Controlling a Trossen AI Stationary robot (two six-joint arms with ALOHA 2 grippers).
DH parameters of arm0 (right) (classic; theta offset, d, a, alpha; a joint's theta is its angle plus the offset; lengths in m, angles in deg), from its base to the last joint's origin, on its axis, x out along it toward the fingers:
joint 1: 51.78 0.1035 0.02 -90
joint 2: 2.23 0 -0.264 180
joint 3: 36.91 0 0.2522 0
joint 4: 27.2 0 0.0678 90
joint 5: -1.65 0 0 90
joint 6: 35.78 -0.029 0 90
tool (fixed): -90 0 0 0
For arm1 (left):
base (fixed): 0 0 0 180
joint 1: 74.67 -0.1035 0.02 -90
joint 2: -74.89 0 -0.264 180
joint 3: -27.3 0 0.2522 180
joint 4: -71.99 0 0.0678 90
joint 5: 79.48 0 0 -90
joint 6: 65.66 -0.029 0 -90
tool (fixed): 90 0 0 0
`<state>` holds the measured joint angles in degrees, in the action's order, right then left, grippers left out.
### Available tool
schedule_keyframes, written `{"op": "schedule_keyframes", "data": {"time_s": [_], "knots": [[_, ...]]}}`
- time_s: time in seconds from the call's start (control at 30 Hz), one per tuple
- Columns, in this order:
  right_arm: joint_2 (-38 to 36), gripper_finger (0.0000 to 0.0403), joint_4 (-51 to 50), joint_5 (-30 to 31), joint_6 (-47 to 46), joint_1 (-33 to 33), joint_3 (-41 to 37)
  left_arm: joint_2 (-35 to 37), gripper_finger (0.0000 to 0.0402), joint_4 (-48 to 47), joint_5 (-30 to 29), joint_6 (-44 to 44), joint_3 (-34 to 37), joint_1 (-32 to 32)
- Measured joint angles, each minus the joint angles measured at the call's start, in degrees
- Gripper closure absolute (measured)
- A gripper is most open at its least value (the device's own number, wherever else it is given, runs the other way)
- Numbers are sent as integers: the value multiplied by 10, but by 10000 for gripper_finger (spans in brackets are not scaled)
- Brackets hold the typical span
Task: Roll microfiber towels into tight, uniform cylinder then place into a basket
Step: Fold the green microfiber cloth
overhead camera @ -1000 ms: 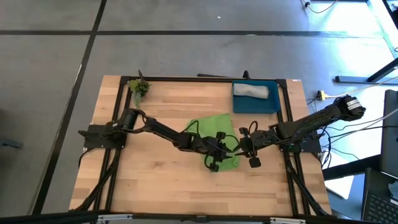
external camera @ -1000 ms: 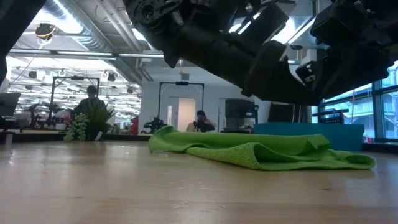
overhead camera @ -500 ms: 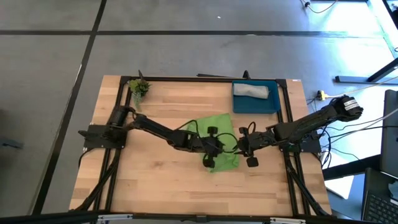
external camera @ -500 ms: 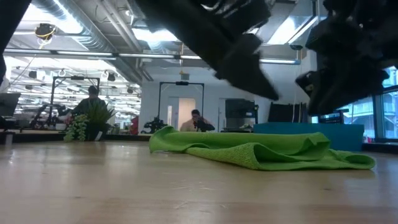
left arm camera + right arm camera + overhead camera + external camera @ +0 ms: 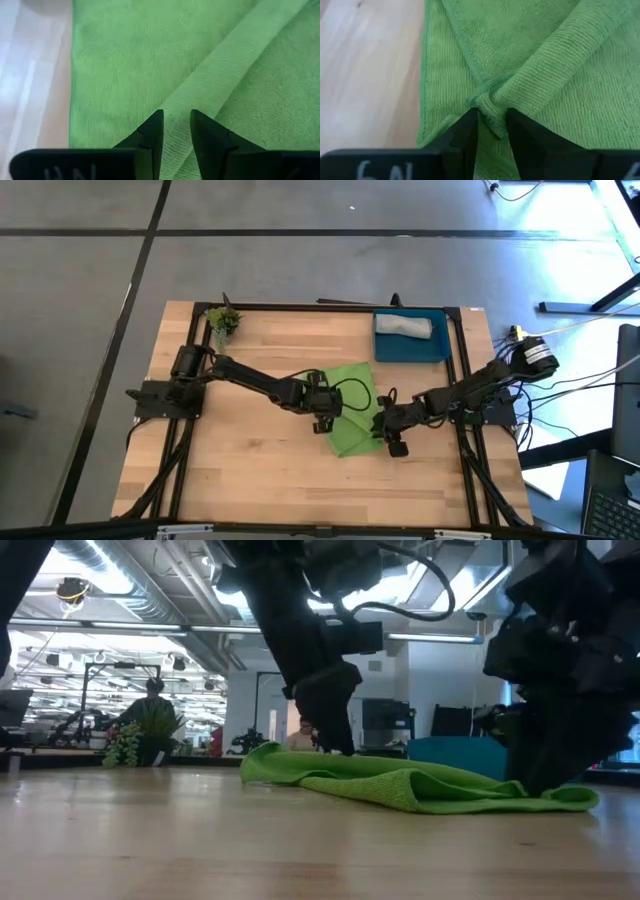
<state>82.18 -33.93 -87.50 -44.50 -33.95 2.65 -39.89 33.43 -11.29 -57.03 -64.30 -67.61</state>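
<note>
The lime green towel lies loosely folded on the table's middle, with a raised fold ridge running across it. My left gripper stands at its left part, fingers a little apart, astride the ridge. My right gripper is down at the towel's right near part, parted about a small pucker of cloth. The grey towel lies rolled in the dark-blue basket at the far right. My left gripper comes at the towel from above, slanting down, its fingertips on either side of the fold ridge; whether they touch the cloth I cannot tell. My right gripper comes at a gathered pucker where two folds meet, its two fingertips parted about it, from above and slanting. The towel stays flat on the table.
A small potted plant stands at the far left corner. Bare wood lies all along the table's near side and left of the towel. Beyond the table, people sit in the room.
My left gripper has swung toward the table's left and far side over the towel, tipping steeply down until its fingertips come close to the cloth. My right gripper has sunk from above the towel onto its right near part. The towel has kept its place.
</note>
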Motion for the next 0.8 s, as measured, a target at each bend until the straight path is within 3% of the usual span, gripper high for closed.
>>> {"op": "schedule_keyframes", "data": {"time_s": [0.2, 0.43, 0.6, 0.8], "knots": [[27, 295, 49, -6, 0, -1, 1, 0, 317, -39, 26, 1, 0, 5], [87, 295, 147, -21, 3, -3, 13, 47, 317, -77, -70, 17, 0, 32], [149, 295, 196, -20, 18, -21, 48, 104, 317, -125, -78, 47, 0, 52], [198, 295, 177, -20, 78, -41, 123, 149, 317, -176, -91, 108, 0, 86]]}}
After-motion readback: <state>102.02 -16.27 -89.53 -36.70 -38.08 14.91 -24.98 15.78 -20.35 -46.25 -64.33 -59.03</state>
